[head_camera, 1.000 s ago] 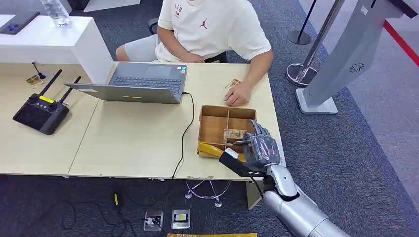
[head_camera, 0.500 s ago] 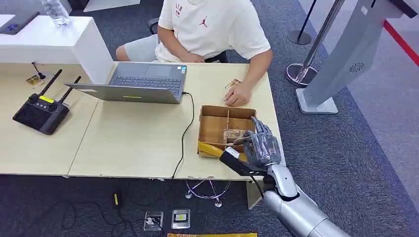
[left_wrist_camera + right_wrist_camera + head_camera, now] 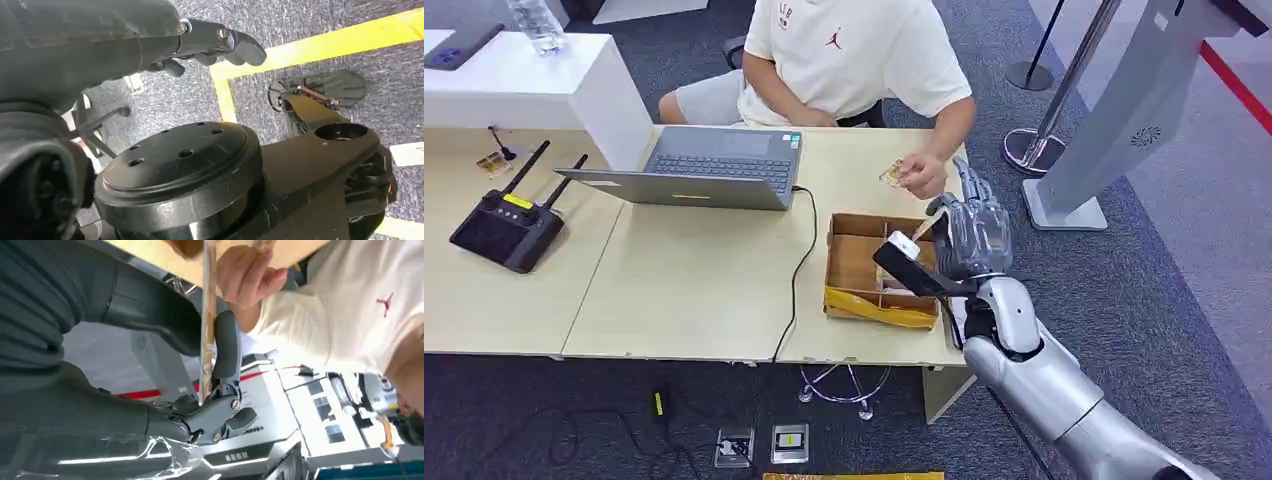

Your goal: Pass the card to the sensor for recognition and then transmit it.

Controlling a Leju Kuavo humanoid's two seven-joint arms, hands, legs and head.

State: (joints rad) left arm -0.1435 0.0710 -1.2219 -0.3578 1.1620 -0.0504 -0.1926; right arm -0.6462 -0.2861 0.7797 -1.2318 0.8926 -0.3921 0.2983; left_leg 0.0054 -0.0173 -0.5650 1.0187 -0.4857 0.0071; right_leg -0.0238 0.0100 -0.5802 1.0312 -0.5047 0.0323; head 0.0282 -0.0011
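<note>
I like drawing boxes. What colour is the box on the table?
Brown cardboard box, best seen in the head view.

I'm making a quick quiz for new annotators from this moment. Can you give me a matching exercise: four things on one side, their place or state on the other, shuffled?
Things:
1. card
2. laptop
3. cardboard box
4. black remote controller

Places or states:
A. open, facing the person
B. pinched in the right hand
C. far left on the table
D. divided into compartments, near the table's right edge

Pairs: 1-B, 2-A, 3-D, 4-C
</note>
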